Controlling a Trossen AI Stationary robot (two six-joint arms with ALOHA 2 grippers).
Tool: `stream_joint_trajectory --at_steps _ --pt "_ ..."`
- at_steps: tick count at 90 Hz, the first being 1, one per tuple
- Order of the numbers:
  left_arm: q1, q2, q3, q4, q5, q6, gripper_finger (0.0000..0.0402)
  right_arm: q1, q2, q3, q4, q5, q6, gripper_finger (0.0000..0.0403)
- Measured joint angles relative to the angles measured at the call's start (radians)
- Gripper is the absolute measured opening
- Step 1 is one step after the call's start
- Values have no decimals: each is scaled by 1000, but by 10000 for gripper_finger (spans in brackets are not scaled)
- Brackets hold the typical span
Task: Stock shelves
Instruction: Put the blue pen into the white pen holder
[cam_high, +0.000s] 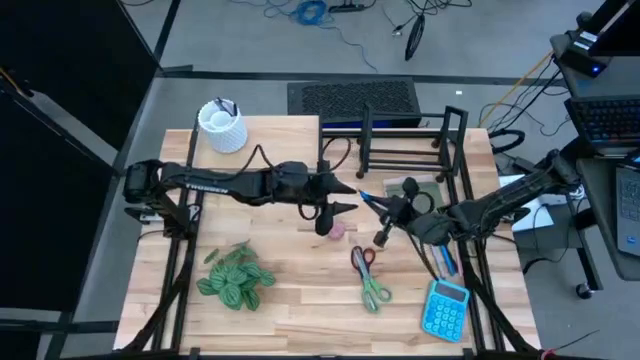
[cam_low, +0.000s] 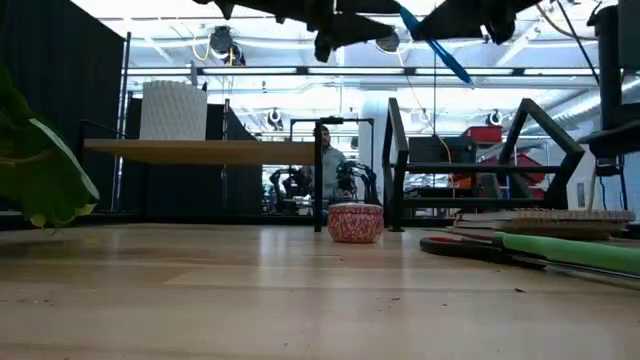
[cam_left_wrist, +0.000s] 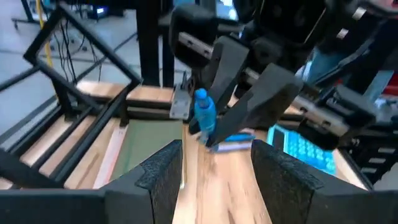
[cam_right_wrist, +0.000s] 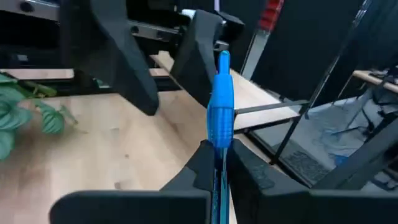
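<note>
A blue pen (cam_right_wrist: 220, 106) hangs in the air above the table's middle, with my right gripper (cam_right_wrist: 219, 167) shut on it. Its free end points at my left gripper (cam_left_wrist: 217, 169), which hovers open just to the pen's left (cam_high: 345, 198) and touches nothing. The pale-wood riser shelf (cam_high: 270, 135) stands at the far left and carries a white ribbed vase (cam_high: 221, 127) on its top. The black wire rack (cam_high: 410, 140) stands at the far right. In the low view both grippers show high above the table, the pen (cam_low: 436, 45) slanting. My right gripper pinches the pen's lower barrel (cam_right_wrist: 219, 152) between its two fingers. The pen lies along the fingers and sticks out well past their tips toward the table's left. It is lifted clear of the table and slants, as the low view shows.
A small patterned tin (cam_low: 355, 222) sits on the table below the grippers. Scissors (cam_high: 368, 275), a blue calculator (cam_high: 445, 308) and more pens (cam_high: 445, 262) lie near right, a leafy plant (cam_high: 235, 278) near left, and a green pad (cam_high: 418, 190) in front of the rack.
</note>
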Motion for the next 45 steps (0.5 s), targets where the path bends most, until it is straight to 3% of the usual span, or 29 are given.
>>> stream_joint_trajectory --at_steps 45 --pt "-3 40 1 169 20 1 178 -1 0 0 123 -59 -85 8"
